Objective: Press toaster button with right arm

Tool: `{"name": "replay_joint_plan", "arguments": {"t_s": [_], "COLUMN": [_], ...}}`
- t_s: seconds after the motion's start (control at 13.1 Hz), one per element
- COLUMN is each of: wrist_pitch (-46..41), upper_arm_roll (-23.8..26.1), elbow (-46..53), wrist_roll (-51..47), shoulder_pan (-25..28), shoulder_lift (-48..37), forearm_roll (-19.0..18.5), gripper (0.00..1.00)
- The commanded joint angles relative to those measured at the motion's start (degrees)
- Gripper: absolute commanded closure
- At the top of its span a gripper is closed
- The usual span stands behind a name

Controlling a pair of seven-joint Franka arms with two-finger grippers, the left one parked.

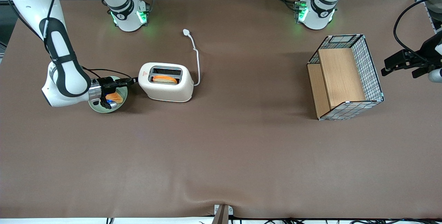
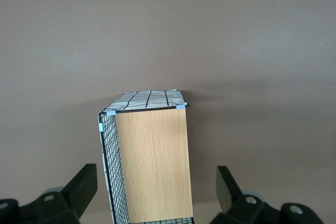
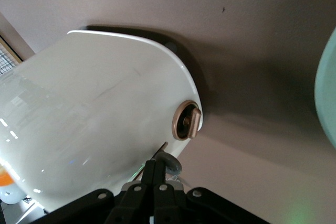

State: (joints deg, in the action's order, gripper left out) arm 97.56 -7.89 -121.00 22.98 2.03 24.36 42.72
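The toaster (image 1: 166,82) stands on the brown table (image 1: 221,155) toward the working arm's end, its slot up, with a slice of orange-crusted bread (image 1: 165,79) sunk in the slot and a small red triangle mark beside it. Its white cord (image 1: 197,58) trails away from the front camera to a loose plug (image 1: 186,31).

The toaster button (image 3: 170,165) sits on the toaster's narrow end face, the face turned toward the working arm. In the right wrist view it shows as a small grey tab just below a copper-rimmed dial (image 3: 187,120), and the fingertips touch it or come very near it.

The gripper (image 1: 133,80) reaches at a downward slant to that end face, its fingers (image 3: 155,174) pressed together into one thin tip with nothing between them. The right arm (image 1: 64,68) bends low over a green plate (image 1: 119,105) that lies just beside the toaster and holds another piece of bread (image 1: 115,97).

The step in hand appears to be the press itself, at the point of contact. The next move likely calls for a short, firm push straight down on the tab, keeping the tip centred so it does not slip off onto the dial or shove the toaster sideways.

A wire-and-wood basket (image 1: 345,77) stands well apart from the toaster, toward the parked arm's end.
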Motion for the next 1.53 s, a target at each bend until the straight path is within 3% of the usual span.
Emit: {"name": "replay_joint_plan", "arguments": {"t_s": [0.0, 0.92, 1.3, 1.38, 1.45], "wrist_pitch": [2.28, 2.81, -5.52, -6.85, -7.99], "upper_arm_roll": [-0.11, -0.11, -0.72, -0.72, -0.72], "elbow": [-0.47, 0.50, 8.04, 10.32, 12.78], "wrist_roll": [2.15, 2.25, -2.31, -3.63, -4.51], "shoulder_pan": [0.69, 1.48, 1.13, 1.04, 0.78], "shoulder_lift": [2.88, 4.56, 3.42, 3.15, 3.15], "forearm_roll": [0.08, 0.43, -1.23, -2.45, -4.12], "gripper": [1.00, 1.00, 0.99, 0.95, 0.83]}}
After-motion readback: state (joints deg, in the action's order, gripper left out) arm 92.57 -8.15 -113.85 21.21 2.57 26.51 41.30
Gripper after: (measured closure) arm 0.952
